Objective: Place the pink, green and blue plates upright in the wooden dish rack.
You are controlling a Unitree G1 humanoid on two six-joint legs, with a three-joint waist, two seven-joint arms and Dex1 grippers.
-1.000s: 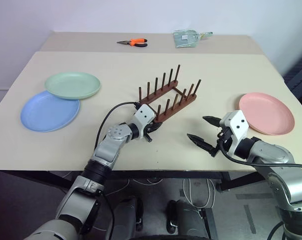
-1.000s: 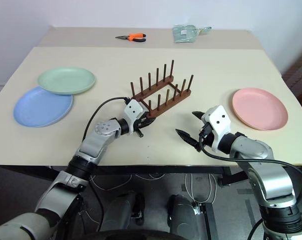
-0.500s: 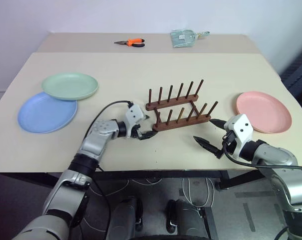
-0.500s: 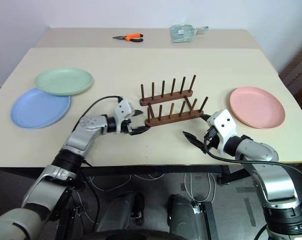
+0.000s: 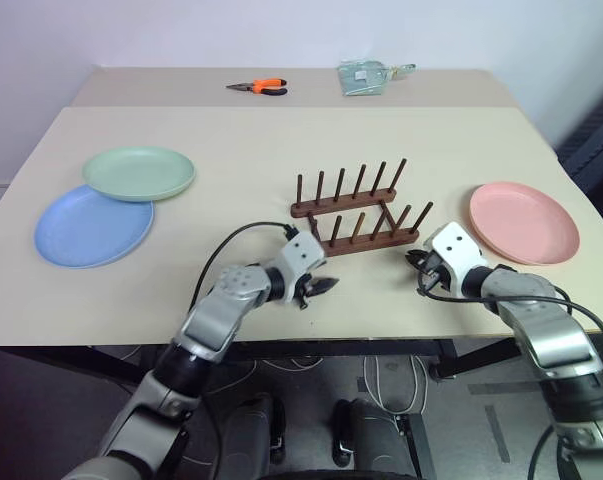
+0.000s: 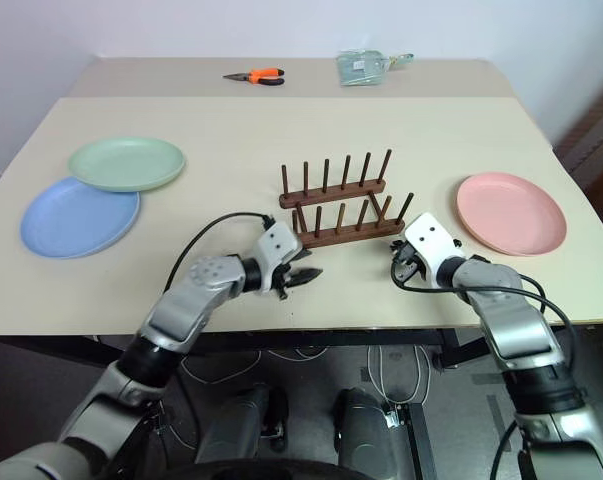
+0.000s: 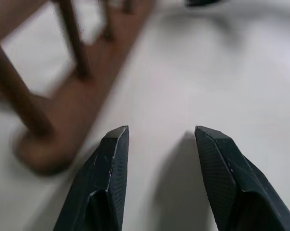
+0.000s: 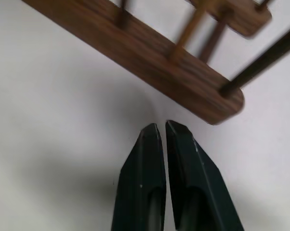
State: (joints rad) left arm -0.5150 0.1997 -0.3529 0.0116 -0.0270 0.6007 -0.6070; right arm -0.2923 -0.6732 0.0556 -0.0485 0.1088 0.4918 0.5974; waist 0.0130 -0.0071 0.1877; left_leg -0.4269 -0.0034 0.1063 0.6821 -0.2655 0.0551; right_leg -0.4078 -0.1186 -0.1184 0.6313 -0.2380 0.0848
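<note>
While no plate is yet in the wooden dish rack [image 5: 356,214], both claws sit empty just in front of it, flanking the rack's near rail.

- Left claw [image 5: 324,286]: fingers spread, nothing between them, just near-left of the rack's left end.
- Right claw [image 6: 395,266]: fingers pressed together, empty, tips just short of the rack's right end.
- Rack: centre of table, long axis running left to right, pegs upright, slots vacant.
- Pink plate [image 5: 524,222]: flat on the table, right of the rack and far-right of the right claw; that arm is plainly the nearer.
- Blue plate [image 5: 91,224] and green plate [image 5: 139,171]: far left, green rim overlapping blue, well apart from the left claw.
</note>
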